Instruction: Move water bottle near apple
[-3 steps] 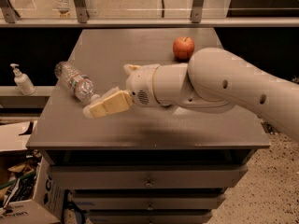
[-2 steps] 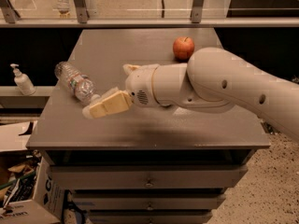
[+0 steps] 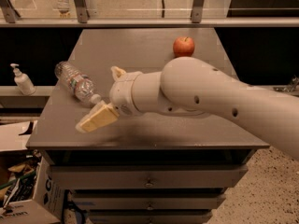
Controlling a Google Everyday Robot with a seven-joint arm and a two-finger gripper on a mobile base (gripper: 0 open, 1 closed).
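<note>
At the gripper (image 3: 105, 96), low over the table (image 3: 154, 129) toward its left edge in the view: spread open, clenching nothing, one tan finger (image 3: 96, 119) slanting down-left, the other's tip (image 3: 117, 72) poking up behind the wrist. Just up-left of it, the water bottle (image 3: 74, 81), lying on its side; long axis diagonal, base away to the upper left, white cap pointing down-right into the gap between the fingers. Cannot tell whether touching. Well off to the gripper's upper right, beyond the arm, the apple (image 3: 183, 46), stem up. Far to its left, off the table, a pump dispenser (image 3: 20, 80).
</note>
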